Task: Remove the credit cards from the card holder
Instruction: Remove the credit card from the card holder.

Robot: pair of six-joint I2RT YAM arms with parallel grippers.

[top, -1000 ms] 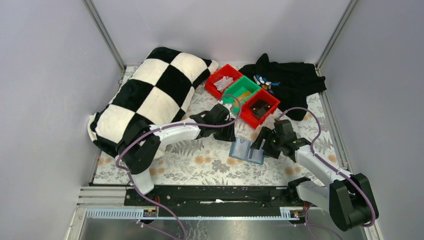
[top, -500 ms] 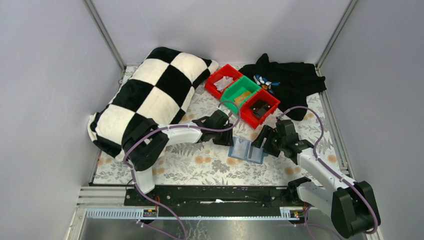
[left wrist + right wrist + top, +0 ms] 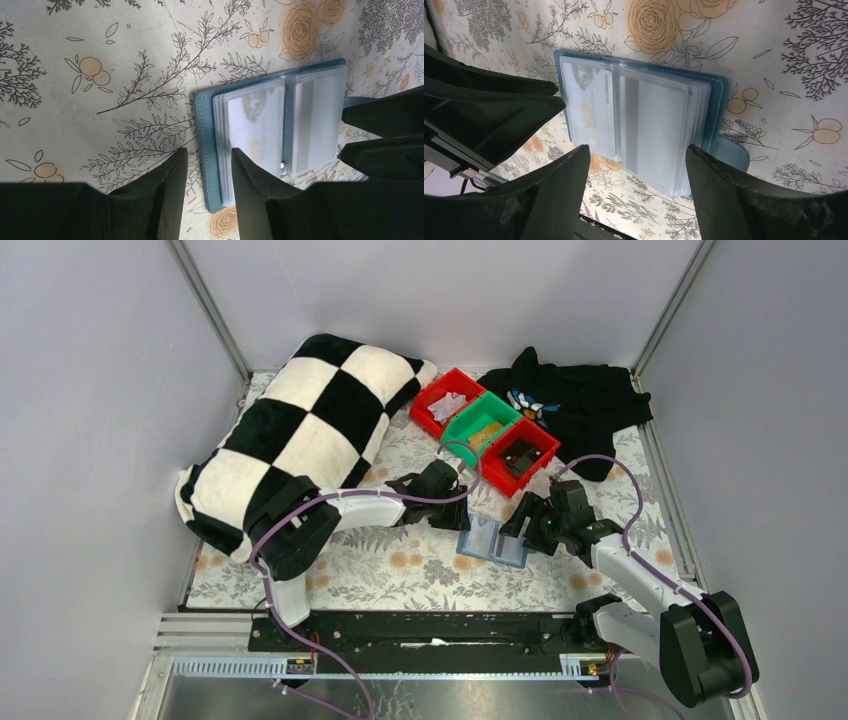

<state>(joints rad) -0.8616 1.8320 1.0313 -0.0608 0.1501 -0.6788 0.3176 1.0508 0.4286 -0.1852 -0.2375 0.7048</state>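
The teal card holder [image 3: 494,540] lies open and flat on the floral cloth between both grippers. Its clear sleeves hold pale credit cards [image 3: 257,125]; one reads "VIP" in the right wrist view [image 3: 591,110]. My left gripper [image 3: 209,165] is narrowly open and straddles the holder's teal left edge [image 3: 204,130], one finger over the cloth and one over the sleeves. My right gripper [image 3: 636,160] is wide open above the holder's right panel [image 3: 659,130], its fingers on either side of the sleeve stack. The holder's teal strap tab [image 3: 731,152] sticks out at the right.
Two red bins and a green bin [image 3: 486,430] stand just behind the holder. A black-and-white checked pillow [image 3: 300,430] fills the left side. A black garment [image 3: 575,400] lies at the back right. Grey walls enclose the table.
My left gripper has moved down to the holder's left edge. My right gripper has shifted slightly over the right panel. The holder has stayed put.
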